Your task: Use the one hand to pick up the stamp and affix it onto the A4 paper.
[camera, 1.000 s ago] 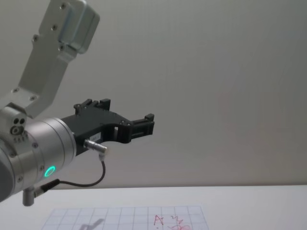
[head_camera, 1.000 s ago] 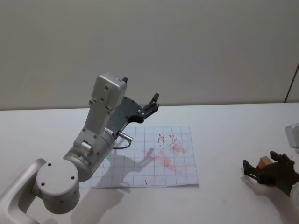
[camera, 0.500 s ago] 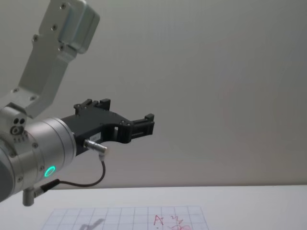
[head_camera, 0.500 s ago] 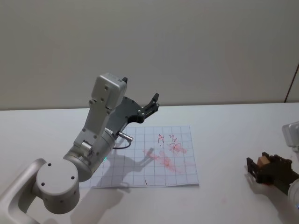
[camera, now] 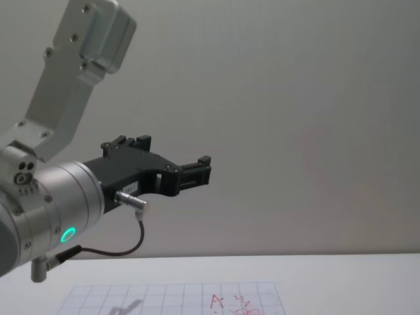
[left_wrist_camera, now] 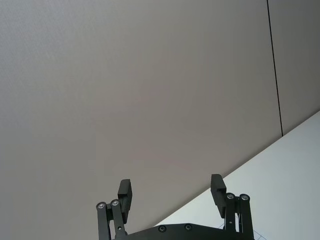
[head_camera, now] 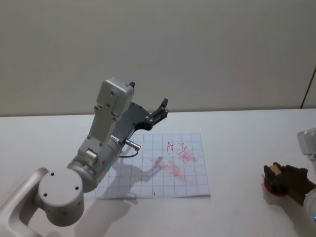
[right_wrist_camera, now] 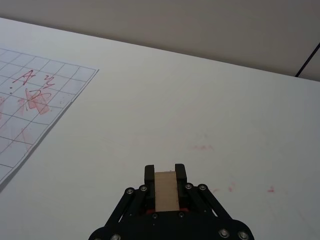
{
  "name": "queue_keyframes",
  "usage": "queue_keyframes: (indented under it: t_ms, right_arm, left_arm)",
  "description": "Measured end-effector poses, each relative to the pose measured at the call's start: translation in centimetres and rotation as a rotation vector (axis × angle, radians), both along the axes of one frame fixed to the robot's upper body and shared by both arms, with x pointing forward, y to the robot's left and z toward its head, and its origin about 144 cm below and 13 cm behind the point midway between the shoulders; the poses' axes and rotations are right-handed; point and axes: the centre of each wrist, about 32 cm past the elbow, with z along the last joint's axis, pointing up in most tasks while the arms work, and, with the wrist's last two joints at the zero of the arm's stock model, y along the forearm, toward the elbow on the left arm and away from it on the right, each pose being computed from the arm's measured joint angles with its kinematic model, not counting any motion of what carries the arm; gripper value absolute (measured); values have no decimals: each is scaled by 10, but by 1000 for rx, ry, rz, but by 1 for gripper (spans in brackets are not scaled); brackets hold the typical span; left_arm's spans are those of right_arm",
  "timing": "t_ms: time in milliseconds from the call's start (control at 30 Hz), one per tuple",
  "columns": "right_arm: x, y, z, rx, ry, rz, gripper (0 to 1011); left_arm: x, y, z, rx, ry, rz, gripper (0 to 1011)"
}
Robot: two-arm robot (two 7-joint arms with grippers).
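Stamp [right_wrist_camera: 166, 191] clamped in right hand [right_wrist_camera: 165, 174], well right of A4 paper [head_camera: 195, 183].

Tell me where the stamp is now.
The stamp is clamped in the right gripper, at the head view's lower right, well right of the A4 paper.

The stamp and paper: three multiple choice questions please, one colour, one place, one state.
1. The marks on the A4 paper are: A blue; B green; C red-pink.
2. The stamp is: A lying on the paper; B between the right gripper's fingers, off the paper; C under the paper.
3. The left gripper's fingers are: A open and empty; B shut on the stamp; C shut on the paper.

Answers: C, the ink is red-pink. B, the right wrist view shows the tan block clamped, clear of the sheet. A, the left wrist view shows them apart, nothing between.
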Motion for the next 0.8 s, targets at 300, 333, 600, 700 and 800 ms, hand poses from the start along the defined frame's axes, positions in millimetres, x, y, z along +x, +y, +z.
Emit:
queue_keyframes:
  t_ms: [300, 333, 600, 700, 800]
  right_arm:
    - [5, 3, 8, 29, -52, 41, 218]
    - [6, 5, 10, 39, -66, 54, 218]
    - [16, 17, 24, 111, -137, 138, 218]
    - [22, 24, 30, 142, -161, 175, 218]
    - [28, 32, 33, 172, -178, 215, 218]
  left_arm:
    - [0, 0, 0, 0, 0, 0, 1001]
    - [0, 0, 0, 0, 0, 0, 1001]
    - [0, 0, 0, 0, 0, 0, 1001]
    - [0, 0, 0, 0, 0, 0, 1001]
    - [0, 0, 0, 0, 0, 0, 1001]
